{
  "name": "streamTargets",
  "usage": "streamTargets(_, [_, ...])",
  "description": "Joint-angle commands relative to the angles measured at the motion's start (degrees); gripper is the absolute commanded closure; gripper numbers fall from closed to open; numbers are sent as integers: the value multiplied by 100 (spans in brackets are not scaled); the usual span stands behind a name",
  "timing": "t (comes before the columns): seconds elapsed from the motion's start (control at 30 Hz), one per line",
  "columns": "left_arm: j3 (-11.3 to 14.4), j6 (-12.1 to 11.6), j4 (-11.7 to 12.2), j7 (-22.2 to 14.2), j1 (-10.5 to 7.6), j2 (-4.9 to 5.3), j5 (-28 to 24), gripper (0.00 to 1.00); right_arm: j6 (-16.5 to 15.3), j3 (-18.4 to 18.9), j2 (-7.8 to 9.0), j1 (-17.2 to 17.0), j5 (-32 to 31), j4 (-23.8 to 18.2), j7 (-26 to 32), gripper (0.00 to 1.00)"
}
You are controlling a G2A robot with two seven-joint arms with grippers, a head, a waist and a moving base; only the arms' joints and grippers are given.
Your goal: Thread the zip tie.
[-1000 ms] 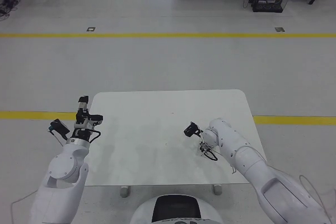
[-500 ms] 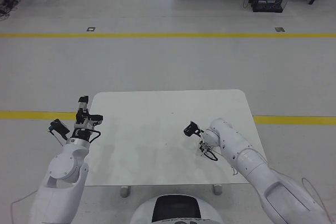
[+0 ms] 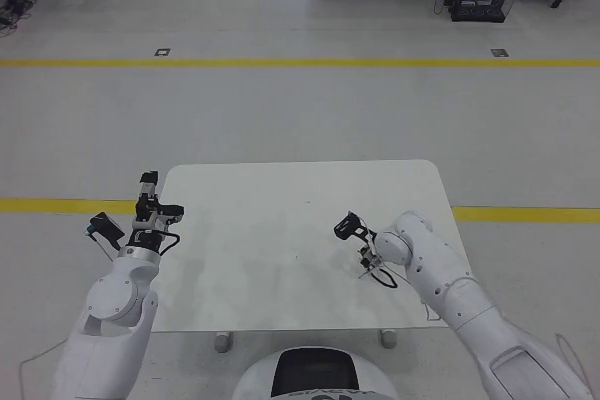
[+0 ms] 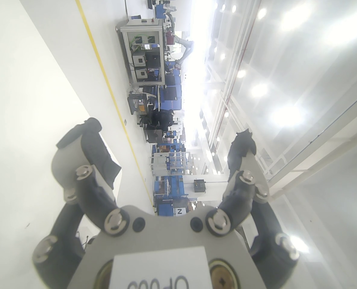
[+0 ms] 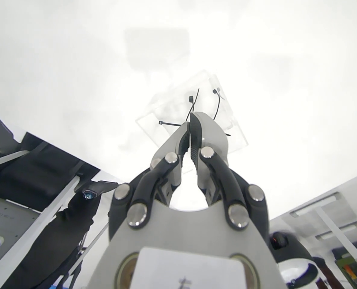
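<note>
White rounded arms (image 3: 435,280) bear a grey pincer (image 5: 190,121), black links (image 5: 226,172), silver screws (image 5: 207,151).

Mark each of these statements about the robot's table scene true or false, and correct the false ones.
1. The right gripper is shut. True.
2. The left gripper is shut. False: its fingers stand wide apart.
3. Black zip ties lie on a clear tray. True.
4. The left gripper hangs over the tray. False: it is at the left edge of the table; the right gripper points at the tray.
</note>
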Motion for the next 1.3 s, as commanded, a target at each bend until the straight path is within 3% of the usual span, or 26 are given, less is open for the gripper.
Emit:
streamTargets(0.0, [0,0,0,0,0,0,0,0,-39,152,57,-124,15,-195,18,100])
streamTargets(0.3, [0,0,0,0,0,0,0,0,-137,720,280,-614,379,-874,-100,100])
streamTargets(0.6, [0,0,0,0,0,0,0,0,-137,1218,484,-931,1060,-1218,-370,100])
streamTargets(0.73, [0,0,0,0,0,0,0,0,-137,1413,555,-995,1552,-1196,-386,100])
streamTargets(0.9, [0,0,0,0,0,0,0,0,-137,1542,612,-885,2193,-825,-284,100])
streamTargets(1.27, [0,0,0,0,0,0,0,0,-137,1539,615,-877,2226,-814,-282,100])
